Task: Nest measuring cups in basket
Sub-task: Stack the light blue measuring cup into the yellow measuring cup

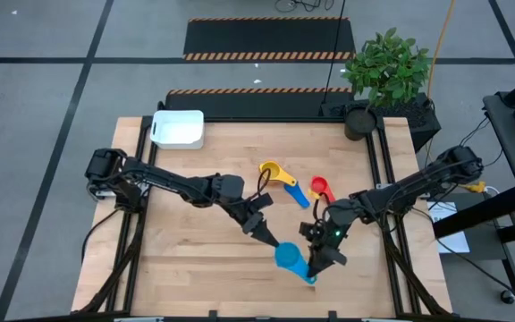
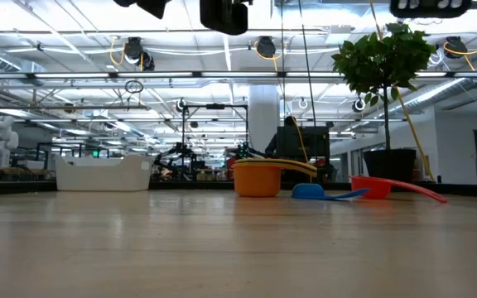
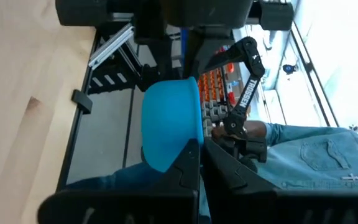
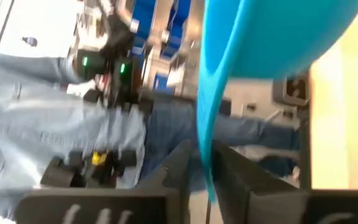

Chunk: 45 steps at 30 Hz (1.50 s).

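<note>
Your left gripper (image 1: pixel 268 236) is near the table's (image 1: pixel 186 277) front edge, right of centre, fingers pinched together on the rim of the light blue cup (image 1: pixel 288 257). Left wrist view confirms it: both dark fingers (image 3: pixel 188 163) clamp the cup's (image 3: pixel 171 130) wall with the bowl sticking out past them.

Your right gripper (image 1: pixel 319 265) is on the same cup's handle (image 1: pixel 307 273), coming in from the right side. In the right wrist view the flat blue handle (image 4: pixel 205 118) runs down between the two fingers (image 4: pixel 178 163); they sit close on either side of it, but you can't tell if they're gripping or just off it.

So the cup is held up between both grippers, above the front part of the table.

Other cups sit right of centre, toward the back: yellow cup (image 1: pixel 271 170), dark blue cup (image 1: pixel 299 194) just beside its handle, red cup (image 1: pixel 320 187) next to that. Low view shows an orange bowl under the yellow handle (image 2: pixel 259 178), the dark blue (image 2: pixel 309 191) and the red (image 2: pixel 373 187) all resting on the wood.

Basket (image 1: pixel 178 129) is at the back left corner, well apart from every cup.

A person in jeans (image 3: pixel 319 152) stands beyond the table's front edge.
</note>
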Each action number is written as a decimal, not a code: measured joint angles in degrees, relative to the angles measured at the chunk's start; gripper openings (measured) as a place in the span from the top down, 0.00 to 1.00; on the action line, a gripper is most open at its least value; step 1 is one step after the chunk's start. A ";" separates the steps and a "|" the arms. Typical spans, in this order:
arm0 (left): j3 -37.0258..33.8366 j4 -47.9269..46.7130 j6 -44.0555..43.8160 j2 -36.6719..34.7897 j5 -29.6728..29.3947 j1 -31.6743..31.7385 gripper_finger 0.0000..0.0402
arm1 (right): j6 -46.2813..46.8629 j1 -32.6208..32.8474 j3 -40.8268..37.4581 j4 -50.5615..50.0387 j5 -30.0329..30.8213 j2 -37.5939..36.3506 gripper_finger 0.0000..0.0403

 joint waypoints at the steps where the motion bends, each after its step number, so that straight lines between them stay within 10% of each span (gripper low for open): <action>1: 0.02 0.00 0.00 -0.21 0.33 0.43 0.99 | 0.12 -0.01 0.00 -0.05 1.29 -0.36 0.84; 19: 0.02 0.09 2.23 -0.78 5.08 7.11 1.00 | 3.03 -0.35 0.00 -26.15 16.74 -15.45 0.38; 28: 0.00 5.91 2.10 -1.02 2.52 8.92 0.99 | 0.47 -0.29 0.00 -39.93 25.38 -24.21 0.35; 45: 0.01 18.18 3.62 -1.25 -4.81 11.27 0.99 | -10.03 -0.18 0.00 -30.30 37.90 -30.27 0.37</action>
